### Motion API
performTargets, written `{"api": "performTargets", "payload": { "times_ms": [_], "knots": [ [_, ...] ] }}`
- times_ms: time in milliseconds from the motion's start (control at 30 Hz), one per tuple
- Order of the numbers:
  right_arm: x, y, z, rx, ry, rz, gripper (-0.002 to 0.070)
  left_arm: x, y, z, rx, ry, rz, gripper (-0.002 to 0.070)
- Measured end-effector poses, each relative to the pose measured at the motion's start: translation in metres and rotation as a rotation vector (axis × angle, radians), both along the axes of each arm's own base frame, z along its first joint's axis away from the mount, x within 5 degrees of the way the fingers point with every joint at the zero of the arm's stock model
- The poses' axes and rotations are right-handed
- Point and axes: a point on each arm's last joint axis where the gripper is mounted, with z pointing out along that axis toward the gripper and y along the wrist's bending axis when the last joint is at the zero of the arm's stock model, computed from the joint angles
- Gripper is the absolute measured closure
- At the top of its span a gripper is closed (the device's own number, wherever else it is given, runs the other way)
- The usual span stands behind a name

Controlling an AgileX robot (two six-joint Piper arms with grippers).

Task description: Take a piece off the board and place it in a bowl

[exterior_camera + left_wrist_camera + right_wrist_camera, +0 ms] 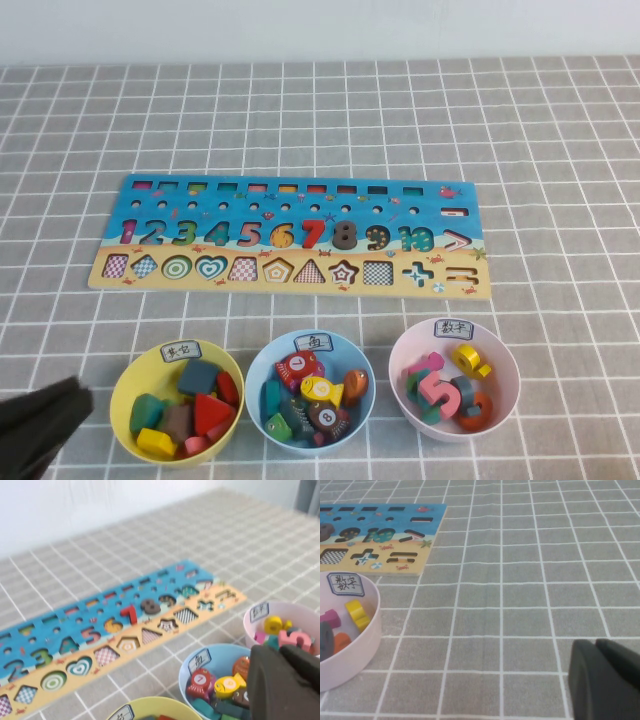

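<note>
The red fish piece marked 7 (298, 368) lies in the light blue bowl (256, 378) among several other fish blocks; it also shows in the left wrist view (200, 682), inside the blue bowl (220, 655). The board (300, 205) lies flat behind the bowls and also shows in the left wrist view (100, 625). My left gripper (78, 398) is at the near left, beside the yellow bowl, shut and empty; in its own view it (281, 652) hangs near the blue bowl. My right gripper (596, 643) is shut and empty above bare cloth, right of the pink bowl.
A yellow bowl (124, 376) of shape blocks stands left of the blue bowl. A pink bowl (400, 350) of numerals stands to its right and also shows in the right wrist view (370, 630). Grey checked cloth covers the table.
</note>
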Motion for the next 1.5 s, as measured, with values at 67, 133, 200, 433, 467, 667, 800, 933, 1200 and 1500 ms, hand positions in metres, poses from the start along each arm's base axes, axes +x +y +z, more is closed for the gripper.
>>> {"api": "performTargets", "payload": {
  "times_ms": [67,133,200,433,467,667,800,933,1200,1500],
  "knots": [
    [0.000,0.000,0.000,0.000,0.000,0.000,0.0694,-0.010,0.008,-0.006,-0.034,-0.040,0.000,0.0675],
    [0.000,0.000,0.000,0.000,0.000,0.000,0.0694,-0.015,0.013,-0.013,-0.041,-0.048,0.000,0.0675],
    [0.000,0.000,0.000,0.000,0.000,0.000,0.0694,-0.018,0.015,-0.019,-0.046,-0.027,0.000,0.0675],
    [0.000,0.000,0.000,0.000,0.000,0.000,0.0694,-0.018,0.016,-0.024,-0.032,-0.025,0.008,0.0675],
    [0.000,0.000,0.000,0.000,0.000,0.000,0.0694,-0.017,0.016,-0.025,-0.031,-0.050,0.011,0.0675],
    [0.000,0.000,0.000,0.000,0.000,0.000,0.0694,-0.009,0.011,-0.044,-0.008,-0.154,0.010,0.0675],
    [0.000,0.000,0.000,0.000,0.000,0.000,0.0694,-0.006,0.007,-0.062,-0.016,-0.212,-0.008,0.0675],
    [0.000,0.000,0.000,0.000,0.000,0.000,0.0694,-0.005,0.006,-0.070,-0.021,-0.266,0.003,0.0675],
    [0.000,0.000,0.000,0.000,0.000,0.000,0.0694,0.005,0.027,-0.065,-0.046,-0.319,0.375,0.0675],
    [0.000,0.000,0.000,0.000,0.000,0.000,0.0694,-0.001,0.043,-0.083,-0.055,-0.360,0.615,0.0675]
  ]
}}
